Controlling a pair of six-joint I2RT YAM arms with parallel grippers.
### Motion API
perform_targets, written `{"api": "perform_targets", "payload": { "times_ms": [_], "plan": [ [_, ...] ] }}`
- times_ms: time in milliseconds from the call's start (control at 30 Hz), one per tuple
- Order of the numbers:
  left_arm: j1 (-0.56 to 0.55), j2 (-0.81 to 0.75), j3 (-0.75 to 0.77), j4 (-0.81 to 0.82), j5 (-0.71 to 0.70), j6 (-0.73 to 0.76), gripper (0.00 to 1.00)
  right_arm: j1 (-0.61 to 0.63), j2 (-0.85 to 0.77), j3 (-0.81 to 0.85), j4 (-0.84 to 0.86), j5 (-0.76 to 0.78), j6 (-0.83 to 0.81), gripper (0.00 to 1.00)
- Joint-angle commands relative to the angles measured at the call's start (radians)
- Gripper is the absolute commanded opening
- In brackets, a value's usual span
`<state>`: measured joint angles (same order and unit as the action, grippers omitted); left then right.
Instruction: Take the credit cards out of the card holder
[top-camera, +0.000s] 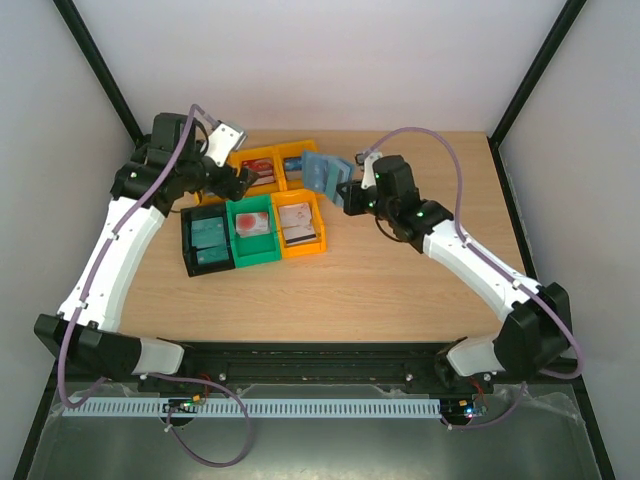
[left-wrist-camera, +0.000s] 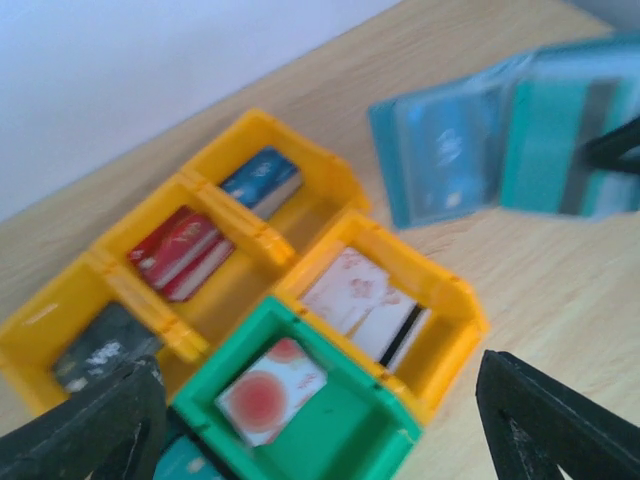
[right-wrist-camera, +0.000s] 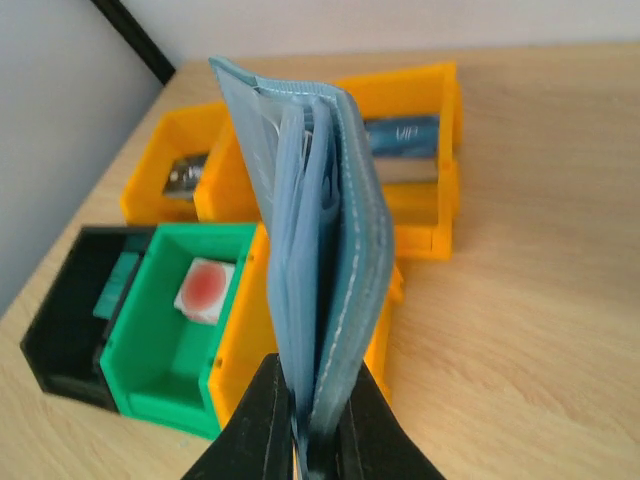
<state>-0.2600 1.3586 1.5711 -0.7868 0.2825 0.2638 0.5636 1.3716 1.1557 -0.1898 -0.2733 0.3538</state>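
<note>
My right gripper (right-wrist-camera: 305, 445) is clamped on the lower edge of the card holder (right-wrist-camera: 312, 240). In the right wrist view the holder stands upright on its edge above my fingers (right-wrist-camera: 250, 430), its pale blue-grey sleeves fanned slightly apart. From above, the card holder (top-camera: 327, 172) sits just right of centre in the upper half of the frame, beside the orange bins (top-camera: 268, 152) on the table (top-camera: 400, 290).

My left gripper (left-wrist-camera: 320, 365) is spread wide with nothing between its fingers (left-wrist-camera: 545, 420), and it hangs over the cluster of bins. In its view the card holder (left-wrist-camera: 470, 150) fills the upper right, opened flat towards me. There is a teal panel with a dark stripe on its right half, too blurred to tell more.

Several cards lie in the bins. A blue card (left-wrist-camera: 262, 180), a red card (left-wrist-camera: 185, 250) and a dark card (left-wrist-camera: 100, 350) sit in the orange compartments at the left. A white card with a red pattern (left-wrist-camera: 355, 295) is in the orange bin at centre. A white card with a red disc (left-wrist-camera: 270, 392) is in the green bin (left-wrist-camera: 350, 440). From above, the black bin (top-camera: 187, 245) holds teal cards (top-camera: 210, 240).
</note>
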Motion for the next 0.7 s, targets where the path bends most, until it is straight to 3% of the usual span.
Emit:
{"api": "perform_targets", "payload": {
  "times_ms": [0, 67, 167, 300, 667],
  "plan": [
    [-0.010, -0.014, -0.028, -0.018, 0.274, 0.002, 0.80, 0.045, -0.019, 0.003, -0.014, -0.038, -0.020, 0.02],
    [-0.034, -0.010, -0.055, -0.030, 0.448, 0.013, 0.72, 0.047, -0.035, -0.042, 0.098, -0.233, -0.010, 0.02],
    [-0.075, 0.010, -0.060, -0.047, 0.575, 0.021, 0.65, 0.049, -0.041, -0.089, 0.258, -0.473, 0.038, 0.02],
    [-0.082, 0.027, -0.042, -0.053, 0.649, 0.021, 0.62, 0.050, -0.056, -0.120, 0.352, -0.579, 0.070, 0.02],
    [-0.082, 0.022, -0.103, -0.017, 0.609, -0.007, 0.57, 0.050, -0.127, -0.187, 0.541, -0.739, 0.109, 0.02]
  ]
}}
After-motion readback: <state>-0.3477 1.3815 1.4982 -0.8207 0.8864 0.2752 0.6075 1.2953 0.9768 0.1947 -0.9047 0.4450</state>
